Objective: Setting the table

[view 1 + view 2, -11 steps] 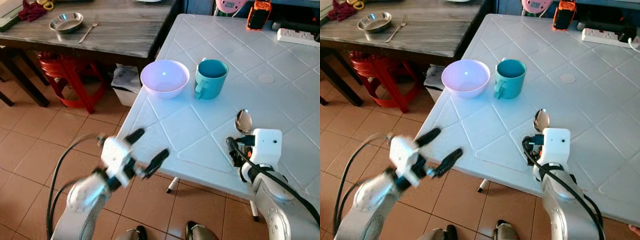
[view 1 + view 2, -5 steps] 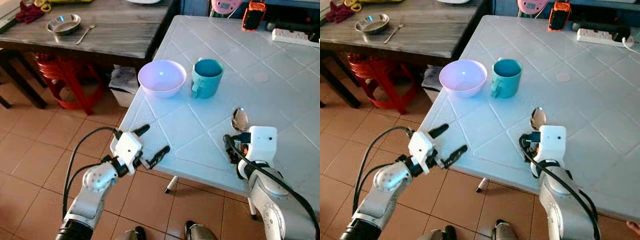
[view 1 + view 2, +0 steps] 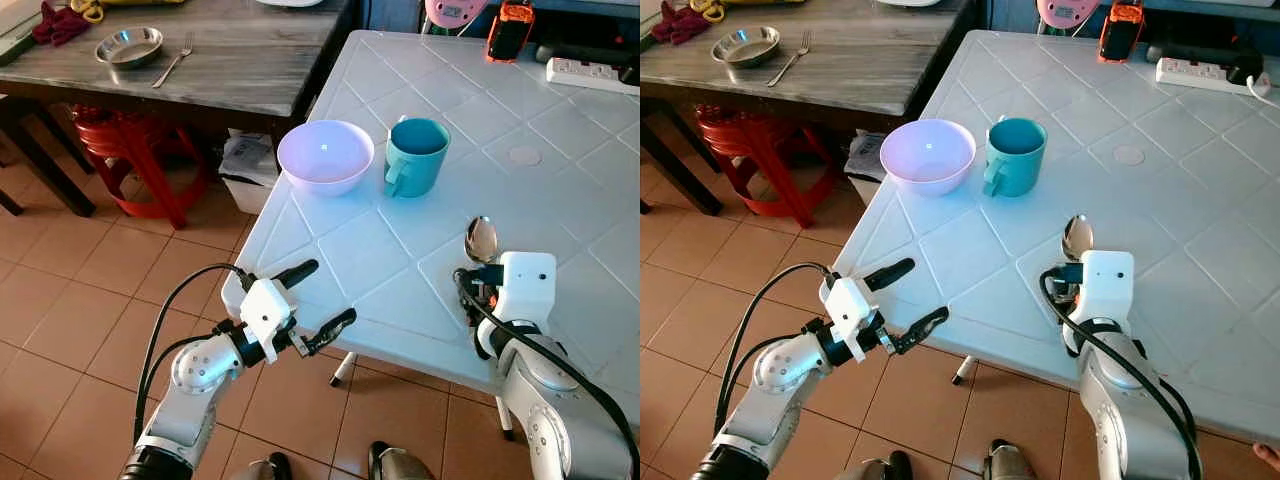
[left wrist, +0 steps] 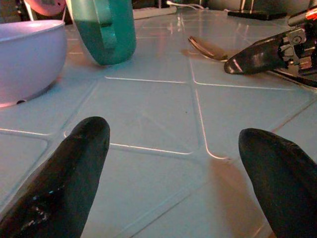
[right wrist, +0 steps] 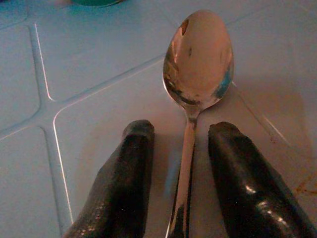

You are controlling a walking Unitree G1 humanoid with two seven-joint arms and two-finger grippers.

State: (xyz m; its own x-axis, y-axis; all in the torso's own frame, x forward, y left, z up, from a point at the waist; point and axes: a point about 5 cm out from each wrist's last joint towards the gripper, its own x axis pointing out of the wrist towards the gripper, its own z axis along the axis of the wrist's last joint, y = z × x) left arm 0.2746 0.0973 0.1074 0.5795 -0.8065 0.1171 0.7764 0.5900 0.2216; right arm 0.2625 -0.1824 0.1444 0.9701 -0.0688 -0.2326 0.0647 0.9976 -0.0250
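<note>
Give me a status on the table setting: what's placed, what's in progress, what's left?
Placed: the lilac bowl and teal mug stand side by side on the white table. In progress: the spoon lies on the table with the right gripper straddling its handle, fingers apart, so a grip or release cannot be told. The left gripper hovers open at the table's near edge, empty. Left: the spoon is apart from the bowl.

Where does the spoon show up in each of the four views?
Left eye: spoon right of centre, ahead of the right pincer.
Right eye, same spot.
Left wrist: upper middle.
Right wrist: centre, handle between the fingers.
Shared landmark: teal mug.
</note>
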